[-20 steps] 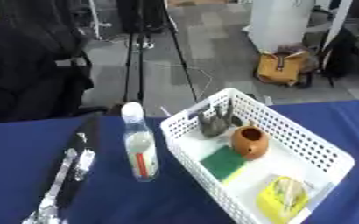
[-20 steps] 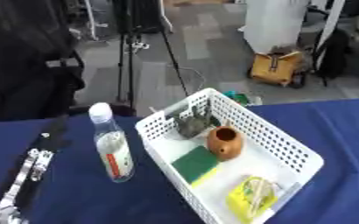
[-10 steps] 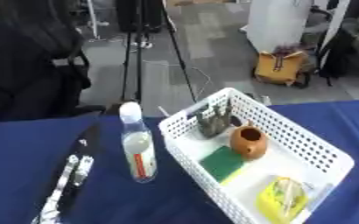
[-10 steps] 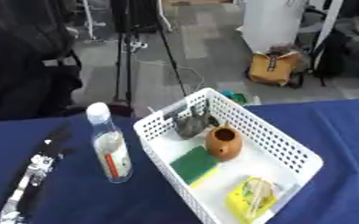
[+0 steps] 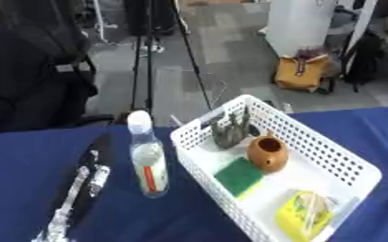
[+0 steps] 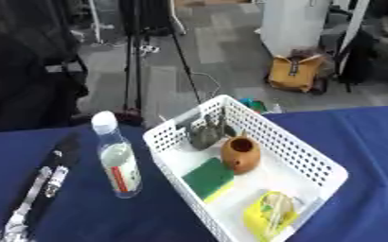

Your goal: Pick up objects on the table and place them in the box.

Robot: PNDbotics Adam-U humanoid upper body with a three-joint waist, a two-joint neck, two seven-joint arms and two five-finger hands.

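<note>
Left eye view is showing the robot's left arm (image 5: 80, 194) lying along the blue desk (image 5: 31, 160) at the lower left, black with silver joints, stretching from near the bottle down to the bottom edge. Its left hand is not showing clearly in either view, so I cannot tell if the fingers are released or clenched. The right hand is not appearing at all.

A clear water bottle (image 5: 147, 160) with a white cap is standing upright on the desk, just beside the arm and just left of the white box (image 5: 338, 160).

Inside the box, a grey-green object (image 6: 206, 132) is sitting at the far end, a brown round pot (image 5: 267, 153) next to it, a green sponge (image 5: 239, 176) beside the pot, and a yellow packet (image 5: 307, 215) at the near end.

Right eye view is showing more of the blue desk to the right of the box.
</note>
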